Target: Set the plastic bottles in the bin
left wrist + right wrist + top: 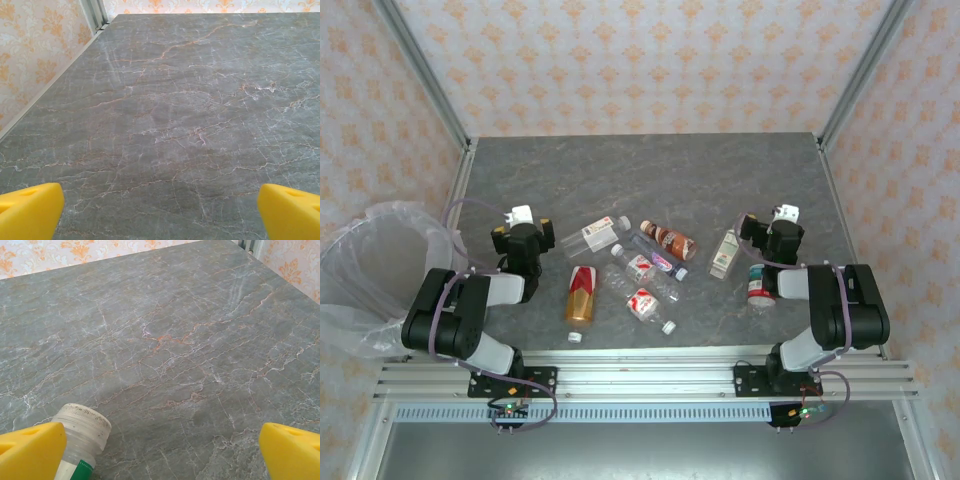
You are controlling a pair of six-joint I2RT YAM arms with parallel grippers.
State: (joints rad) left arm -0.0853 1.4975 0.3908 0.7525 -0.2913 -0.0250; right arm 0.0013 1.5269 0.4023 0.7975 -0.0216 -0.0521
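Note:
Several plastic bottles lie scattered mid-table: a clear one with a white label (592, 235), a brown one (668, 240), a purple-labelled one (656, 259), two red-white ones (638, 268) (646, 303), and an amber one with a red label (582, 293). Two more lie further right, green-white (725, 255) and red-teal (758, 285). The bin (370, 270) with its crinkly bag stands off the table's left edge. My left gripper (523, 232) (160, 215) is open over bare table. My right gripper (772, 228) (160, 455) is open, and the green-labelled bottle's white cap (82, 425) pokes out beside its left finger (30, 450).
The amber bottle's white cap (575, 337) points to the table's front edge. Metal frame posts (420, 65) and patterned walls close in the table on three sides. Bare marbled tabletop (650, 170) stretches behind the bottles.

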